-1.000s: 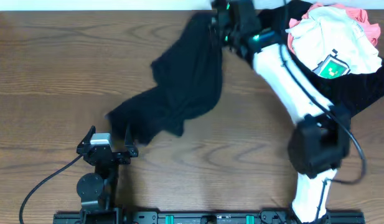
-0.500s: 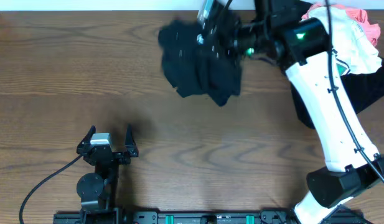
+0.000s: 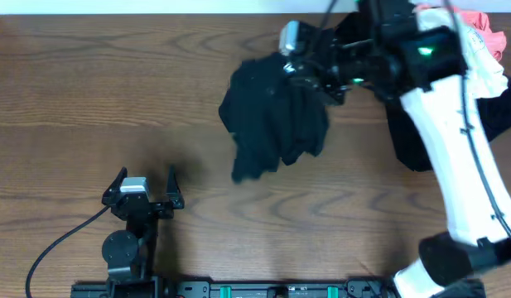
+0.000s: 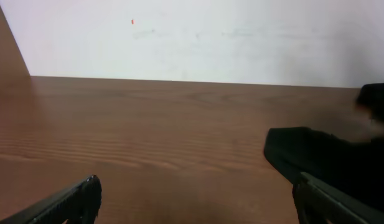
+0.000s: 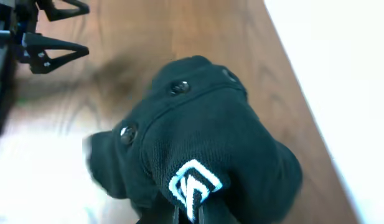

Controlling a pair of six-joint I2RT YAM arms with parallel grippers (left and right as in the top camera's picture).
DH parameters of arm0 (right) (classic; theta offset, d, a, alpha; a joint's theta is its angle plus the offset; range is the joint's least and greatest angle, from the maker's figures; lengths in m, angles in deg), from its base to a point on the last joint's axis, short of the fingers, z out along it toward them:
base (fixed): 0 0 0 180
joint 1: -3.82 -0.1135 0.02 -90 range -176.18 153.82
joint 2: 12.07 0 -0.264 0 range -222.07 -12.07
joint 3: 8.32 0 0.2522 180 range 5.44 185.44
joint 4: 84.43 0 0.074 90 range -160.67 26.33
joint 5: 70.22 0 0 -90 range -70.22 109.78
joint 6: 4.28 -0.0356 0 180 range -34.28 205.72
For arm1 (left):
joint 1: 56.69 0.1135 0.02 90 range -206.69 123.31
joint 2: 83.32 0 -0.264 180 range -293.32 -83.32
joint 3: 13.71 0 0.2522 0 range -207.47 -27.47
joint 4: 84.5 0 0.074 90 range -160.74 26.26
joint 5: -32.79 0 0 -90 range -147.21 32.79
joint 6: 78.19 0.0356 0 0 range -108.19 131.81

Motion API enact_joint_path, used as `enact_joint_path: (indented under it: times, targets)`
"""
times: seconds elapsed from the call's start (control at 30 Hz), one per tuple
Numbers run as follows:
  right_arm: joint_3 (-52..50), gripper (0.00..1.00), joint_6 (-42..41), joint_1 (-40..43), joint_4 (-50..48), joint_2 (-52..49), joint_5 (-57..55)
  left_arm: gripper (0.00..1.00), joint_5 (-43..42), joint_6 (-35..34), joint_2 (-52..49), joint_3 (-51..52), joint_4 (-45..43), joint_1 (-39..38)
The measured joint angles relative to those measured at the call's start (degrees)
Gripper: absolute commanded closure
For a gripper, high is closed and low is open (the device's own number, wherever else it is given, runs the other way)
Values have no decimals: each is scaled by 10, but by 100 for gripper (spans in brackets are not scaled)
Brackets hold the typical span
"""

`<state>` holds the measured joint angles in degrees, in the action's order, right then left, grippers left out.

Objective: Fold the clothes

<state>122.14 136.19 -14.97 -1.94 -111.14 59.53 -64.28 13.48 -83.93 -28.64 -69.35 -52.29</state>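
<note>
A black shirt (image 3: 276,124) hangs bunched above the middle of the table, with my right gripper (image 3: 303,73) shut on its top. The right wrist view shows the same black shirt (image 5: 204,137) in the lower middle of the frame, two buttons and a white logo (image 5: 193,185) showing; the right gripper (image 5: 188,214) pinches the fabric just below that logo. My left gripper (image 3: 146,175) is held still above the table at the front left, open and holding nothing. In its own view, the left gripper (image 4: 195,186) has bare wood between the fingers and the shirt's edge (image 4: 328,158) at the right.
More clothes are piled at the back right corner: a white one (image 3: 491,70), a coral-pink one (image 3: 485,18) and black fabric (image 3: 412,141) beneath the right arm. A pale wall (image 4: 192,37) rises behind the table's far edge.
The right arm has lifted the black shirt off the table; the fabric, earlier trailing toward the front left, now hangs bunched. The left arm has not moved.
</note>
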Motion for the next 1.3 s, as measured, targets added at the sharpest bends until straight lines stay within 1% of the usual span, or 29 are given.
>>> enact_joint_path:
  times: [0.17, 0.3, 0.33, 0.37, 0.4, 0.5, 0.6, 0.7, 0.9, 0.97, 1.07, 1.2, 1.3]
  targets:
    - [7, 99, 22, -12, -16, 30, 31, 2, 0, 0, 0, 0, 0, 0]
    - [7, 99, 29, -48, -74, 11, 73, 2, 0, 0, 0, 0, 0, 0]
    - [7, 92, 29, -60, -98, 1, 88, 2, 0, 0, 0, 0, 0, 0]
    - [7, 66, 25, -71, -118, -9, 101, 2, 0, 0, 0, 0, 0, 0]
    - [7, 1, 16, -84, -146, -20, 113, 2, 0, 0, 0, 0, 0, 0]
    - [6, 1, -38, -114, -232, -50, 114, 2, 0, 0, 0, 0, 0, 0]
    - [6, 1, -130, -123, -266, -61, 36, 2, 0, 0, 0, 0, 0, 0]
    - [7, 1, -194, -112, -235, -60, -50, 2, 0, 0, 0, 0, 0, 0]
    - [8, 1, -283, -75, -58, -63, -192, 2, 0, 0, 0, 0, 0, 0]
    - [5, 2, -308, -64, -23, -69, -224, 2, 0, 0, 0, 0, 0, 0]
    - [-18, 4, -339, -53, -17, -88, -251, 2, 0, 0, 0, 0, 0, 0]
    - [-58, 7, -365, -49, -71, -147, -265, 2, 0, 0, 0, 0, 0, 0]
    - [-75, 10, -368, -49, -104, -203, -261, 2, 0, 0, 0, 0, 0, 0]
